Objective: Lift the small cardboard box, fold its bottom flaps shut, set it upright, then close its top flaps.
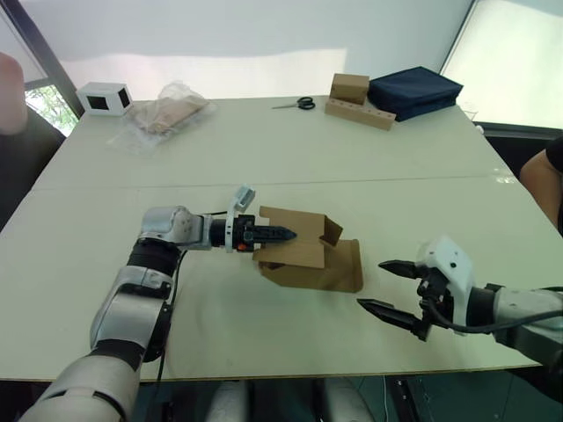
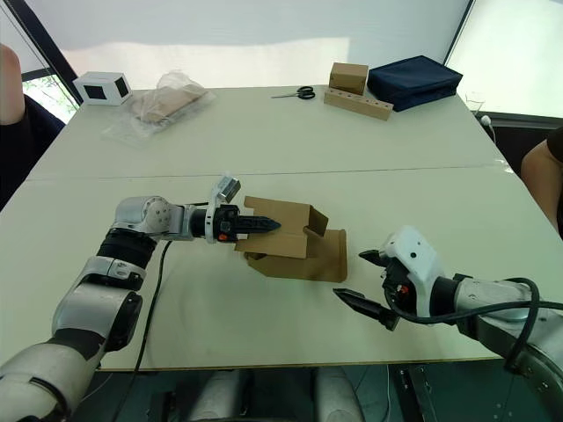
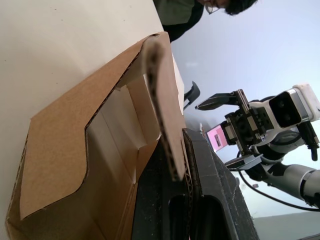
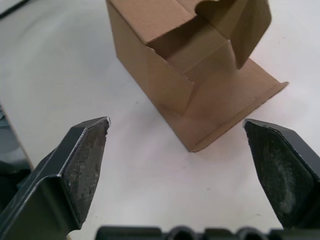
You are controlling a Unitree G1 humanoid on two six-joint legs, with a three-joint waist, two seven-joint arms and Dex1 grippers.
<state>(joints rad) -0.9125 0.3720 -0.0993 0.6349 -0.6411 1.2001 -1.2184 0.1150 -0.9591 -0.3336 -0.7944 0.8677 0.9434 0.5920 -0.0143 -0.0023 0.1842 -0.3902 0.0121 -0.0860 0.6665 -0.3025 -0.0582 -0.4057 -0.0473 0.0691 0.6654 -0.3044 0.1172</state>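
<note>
On table, left claw pinches small cardboard box; right claw spread wide.

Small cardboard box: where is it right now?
Head views: the small cardboard box lies on the table's near middle, held by the left gripper, the open right gripper beside it.

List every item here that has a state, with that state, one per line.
Box: on its side on the table, flaps open, one lying flat.
Left claw: shut on a box panel.
Right claw: open, off the box.
Scissors: closed, lying flat.
Plastic bag: crumpled, with something tan inside.
Navy bag: closed, lying flat.
</note>
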